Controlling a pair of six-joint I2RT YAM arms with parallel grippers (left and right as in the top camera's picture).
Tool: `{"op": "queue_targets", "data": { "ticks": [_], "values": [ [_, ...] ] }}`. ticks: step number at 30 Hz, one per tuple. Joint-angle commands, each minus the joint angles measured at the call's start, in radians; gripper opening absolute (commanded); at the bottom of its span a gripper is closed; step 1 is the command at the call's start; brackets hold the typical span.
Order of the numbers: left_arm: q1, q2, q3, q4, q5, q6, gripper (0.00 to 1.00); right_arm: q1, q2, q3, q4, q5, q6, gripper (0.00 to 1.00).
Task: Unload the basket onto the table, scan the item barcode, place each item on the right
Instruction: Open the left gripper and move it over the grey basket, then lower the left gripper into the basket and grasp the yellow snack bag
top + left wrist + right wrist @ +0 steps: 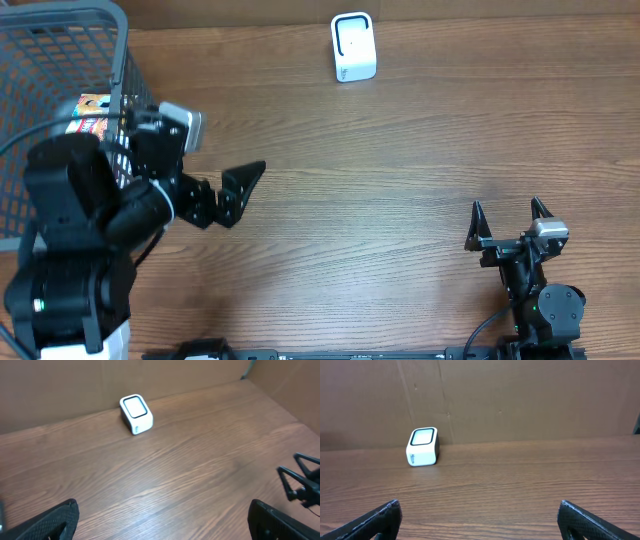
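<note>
Overhead straight down; both wrist views, left high and right low, toward the shared scanner [136, 414].

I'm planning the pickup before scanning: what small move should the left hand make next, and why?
Probably turn the left hand toward the wire basket and reach in. The hand is open and empty and points away from the basket, while the only item in view, a colourful package, lies inside it. The barcode scanner has nothing in front of it yet.

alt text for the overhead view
A wooden table from above: a white scanner stands at the far edge, a grey wire basket at far left holds a colourful packet. The left gripper, by the basket, and the right gripper, near right, are open and empty.
</note>
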Motion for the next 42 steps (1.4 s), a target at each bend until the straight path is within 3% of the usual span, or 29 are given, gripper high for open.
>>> {"op": "queue_targets", "data": {
  "ticks": [1, 6, 11, 13, 18, 23, 28, 33, 42],
  "values": [
    [-0.006, 0.024, 0.068, -0.003, -0.095, 0.003, 1.0, -0.003, -0.01, -0.01, 0.005, 0.01, -0.007, 1.0],
    [-0.006, 0.089, 0.169, -0.024, -0.373, -0.124, 1.0, -0.003, -0.01, -0.01, 0.005, 0.01, -0.007, 1.0],
    [0.009, 0.22, 0.334, -0.082, -0.789, -0.263, 1.0, -0.003, -0.01, -0.01, 0.005, 0.01, -0.007, 1.0],
    [0.025, 0.269, 0.372, -0.076, -0.865, -0.276, 1.0, -0.003, -0.01, -0.01, 0.005, 0.01, -0.007, 1.0],
    [0.119, 0.372, 0.404, -0.014, -0.85, -0.28, 1.0, -0.003, -0.01, -0.01, 0.005, 0.01, -0.007, 1.0],
    [0.304, 0.449, 0.451, -0.008, -0.726, -0.334, 1.0, -0.003, -0.01, -0.01, 0.005, 0.01, -0.007, 1.0],
    [0.465, 0.483, 0.456, 0.031, -0.693, -0.379, 1.0, -0.003, -0.01, -0.01, 0.005, 0.01, -0.007, 1.0],
    [0.485, 0.51, 0.452, 0.03, -0.595, -0.378, 1.0, -0.003, -0.01, -0.01, 0.005, 0.01, -0.007, 1.0],
    [0.485, 0.685, 0.452, 0.099, -0.684, -0.367, 1.0, -0.003, -0.01, -0.01, 0.005, 0.01, -0.007, 1.0]
  ]
}}
